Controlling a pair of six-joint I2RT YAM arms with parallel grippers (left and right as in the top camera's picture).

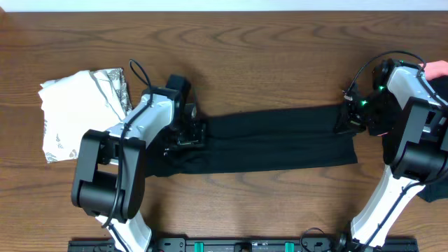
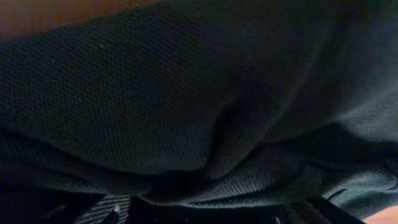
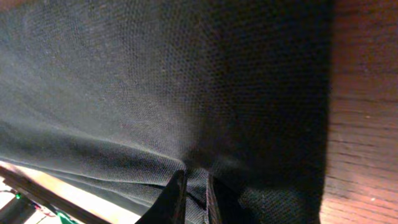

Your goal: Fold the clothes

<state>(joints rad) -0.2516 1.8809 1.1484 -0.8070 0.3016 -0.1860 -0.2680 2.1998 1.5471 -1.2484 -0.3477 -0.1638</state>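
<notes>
A black shirt point(image 1: 280, 140), one of the clothes, lies as a long folded strip across the middle of the table. My left gripper point(image 1: 189, 133) sits low over its left end. In the left wrist view the left gripper point(image 2: 193, 218) is open, its fingertips point(image 2: 112, 216) wide apart at the bottom edge, with rumpled black fabric point(image 2: 199, 93) filling the view ahead. My right gripper point(image 1: 350, 115) is at the strip's right end. In the right wrist view the right gripper point(image 3: 196, 199) is shut on a pinch of the black shirt point(image 3: 155, 81), lifted slightly off the wood.
A folded white, grey-printed garment point(image 1: 80, 112) lies at the far left. A pink piece point(image 1: 437, 68) shows at the right edge behind the right arm. The brown wooden table point(image 1: 266, 63) extends behind the strip. Both arm bases stand along the front edge.
</notes>
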